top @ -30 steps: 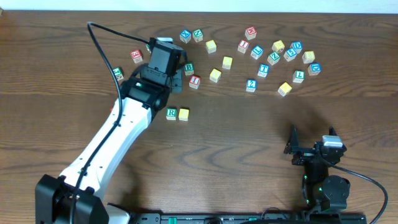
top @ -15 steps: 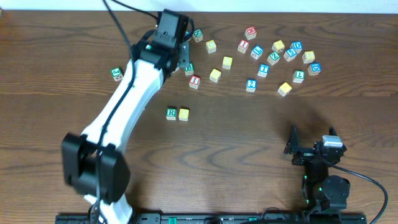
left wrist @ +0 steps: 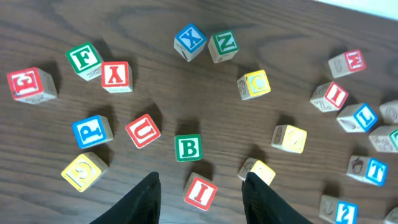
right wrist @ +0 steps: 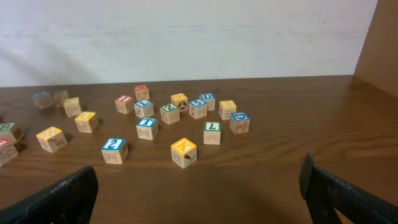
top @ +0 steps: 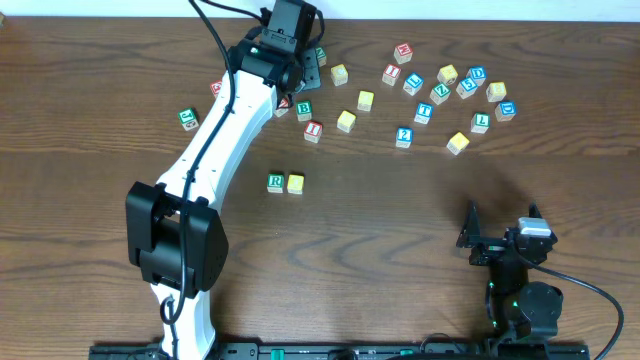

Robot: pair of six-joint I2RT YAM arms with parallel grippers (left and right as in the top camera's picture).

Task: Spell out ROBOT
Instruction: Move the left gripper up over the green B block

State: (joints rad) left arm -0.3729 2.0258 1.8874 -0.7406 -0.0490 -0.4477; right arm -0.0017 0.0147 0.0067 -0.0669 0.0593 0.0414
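The R block (top: 276, 182) and yellow block (top: 295, 183) sit together, so the B block (left wrist: 188, 148) comes next. Your left hand (left wrist: 202, 180) hangs open and empty, with B just ahead. Drop down and grab it.

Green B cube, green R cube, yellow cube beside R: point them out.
Green B cube (left wrist: 188, 148): left wrist view, lettered face.
Green R cube (top: 276, 182): overhead view, top face.
Yellow cube (top: 295, 183): overhead view, top face.

Dark brown wood tabletop (top: 400, 220), grained, with a soft sheen; B cube (left wrist: 188, 148) of pale bare wood, its green-lettered face smooth and matt; left arm (top: 215, 140) shelled in glossy white plastic; left hand (left wrist: 200, 177) matt black plastic.
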